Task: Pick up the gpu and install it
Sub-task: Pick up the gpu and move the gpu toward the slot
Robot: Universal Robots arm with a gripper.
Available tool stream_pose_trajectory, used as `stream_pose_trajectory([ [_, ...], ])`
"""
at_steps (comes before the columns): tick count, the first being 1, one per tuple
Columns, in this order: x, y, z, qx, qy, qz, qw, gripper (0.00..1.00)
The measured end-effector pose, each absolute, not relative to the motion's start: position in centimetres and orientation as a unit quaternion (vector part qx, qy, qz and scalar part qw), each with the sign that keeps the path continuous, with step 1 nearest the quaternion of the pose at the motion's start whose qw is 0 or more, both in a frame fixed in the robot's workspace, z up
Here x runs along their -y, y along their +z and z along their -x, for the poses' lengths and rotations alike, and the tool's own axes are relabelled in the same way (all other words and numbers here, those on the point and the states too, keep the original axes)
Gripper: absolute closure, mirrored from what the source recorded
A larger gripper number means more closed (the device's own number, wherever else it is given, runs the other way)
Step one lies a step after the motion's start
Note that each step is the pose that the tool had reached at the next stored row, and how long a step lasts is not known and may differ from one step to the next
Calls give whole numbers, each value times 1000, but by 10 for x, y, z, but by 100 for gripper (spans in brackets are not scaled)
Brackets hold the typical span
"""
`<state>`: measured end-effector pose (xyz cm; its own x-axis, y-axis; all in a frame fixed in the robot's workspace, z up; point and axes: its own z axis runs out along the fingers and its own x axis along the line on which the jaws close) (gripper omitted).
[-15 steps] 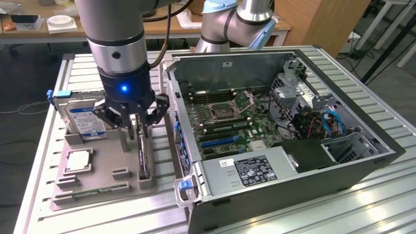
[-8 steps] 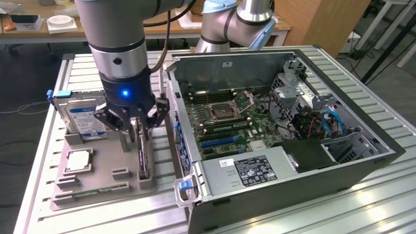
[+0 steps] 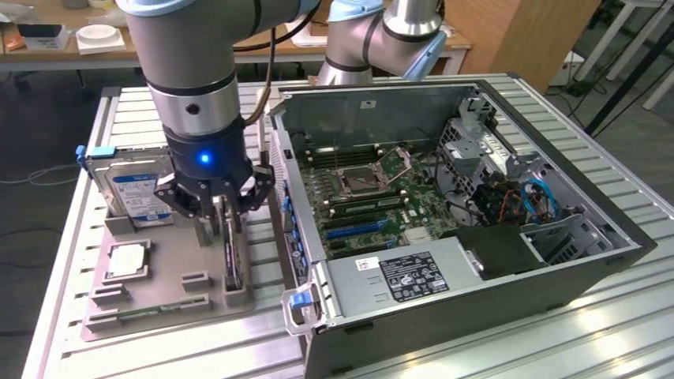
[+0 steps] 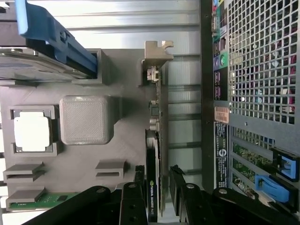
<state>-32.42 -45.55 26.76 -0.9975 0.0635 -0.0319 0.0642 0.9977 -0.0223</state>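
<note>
The gpu [image 3: 230, 264] stands on its long edge in a slot of the grey holder tray [image 3: 169, 288], on the exterior view's left of the open computer case [image 3: 589, 260]. My gripper [image 3: 227, 219] is lowered straight over the card, with one finger on each side. In the wrist view the gpu [image 4: 158, 108] runs away from me, its silvery bracket [image 4: 157, 54] at the far end. There my gripper [image 4: 157, 180] straddles the card's black face, and the fingertips [image 4: 139, 177] stand slightly apart from it, open.
The tray also holds a hard drive with a blue label [image 3: 137, 193], a processor chip [image 3: 126, 259] and a green memory stick [image 3: 153, 309]. The case's motherboard [image 3: 368, 197] lies exposed with blue slots [image 3: 353, 229]. A second arm [image 3: 380, 39] stands behind the case.
</note>
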Motion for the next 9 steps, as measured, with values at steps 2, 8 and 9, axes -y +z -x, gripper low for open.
stream_pose_trajectory([
  [2, 456, 267, 324, -999, -12, -29, 16, 64],
  [8, 456, 267, 324, -999, -12, -28, 16, 64],
  [9, 456, 267, 325, -999, -12, -28, 16, 64],
])
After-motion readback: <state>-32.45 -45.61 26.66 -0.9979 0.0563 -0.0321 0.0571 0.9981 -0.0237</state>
